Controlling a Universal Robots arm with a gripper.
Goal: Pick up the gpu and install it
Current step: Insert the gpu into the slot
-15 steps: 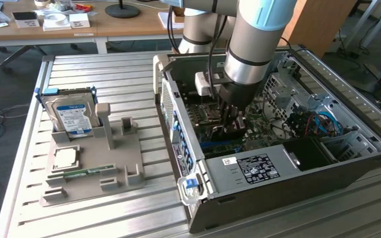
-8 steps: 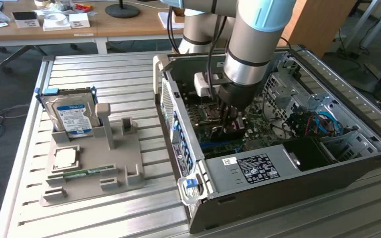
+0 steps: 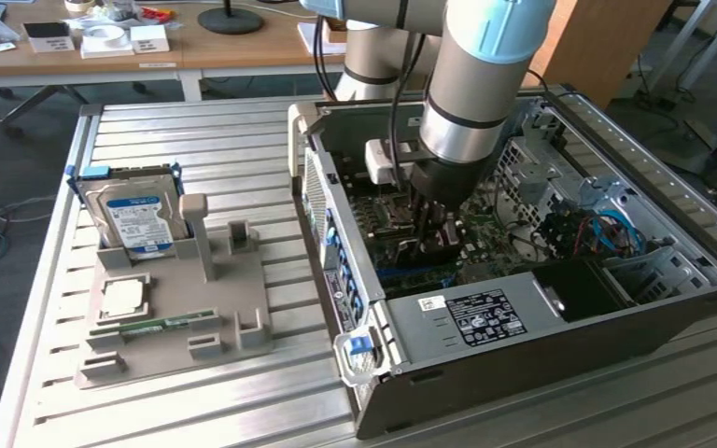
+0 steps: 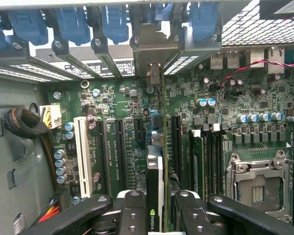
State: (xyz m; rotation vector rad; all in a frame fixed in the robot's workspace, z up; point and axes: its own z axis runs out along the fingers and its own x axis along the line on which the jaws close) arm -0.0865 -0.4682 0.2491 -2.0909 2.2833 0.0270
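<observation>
One gripper (image 4: pixel 155 213) is down inside the open computer case (image 3: pixel 484 373), its two black fingers (image 4: pixel 132 215) clamped on the gpu (image 4: pixel 155 196), which stands on edge between them. The wrist view shows what the exterior view hides: the card runs straight out ahead of the fingers, its silver end bracket (image 4: pixel 153 54) reaching the case's rear slot openings beneath the blue retention clips (image 4: pixel 112 22), and its lower edge down among the motherboard's (image 4: pixel 235 98) expansion slots (whether it is fully seated I cannot tell). Beside the card lie a white slot (image 4: pixel 81 156) on one flank and the bare CPU socket (image 4: pixel 257 181) on the other. The exterior view gives the arm (image 3: pixel 477 84) descending into the case, and, well off to the gripper's side, a grey holder (image 3: pixel 178 308) carrying a blue-labelled hard drive (image 3: pixel 134 219) and a memory stick (image 3: pixel 160 325). Everything rests on a ribbed aluminium table (image 3: pixel 209 149); behind it stands a wooden desk (image 3: pixel 147 51).
</observation>
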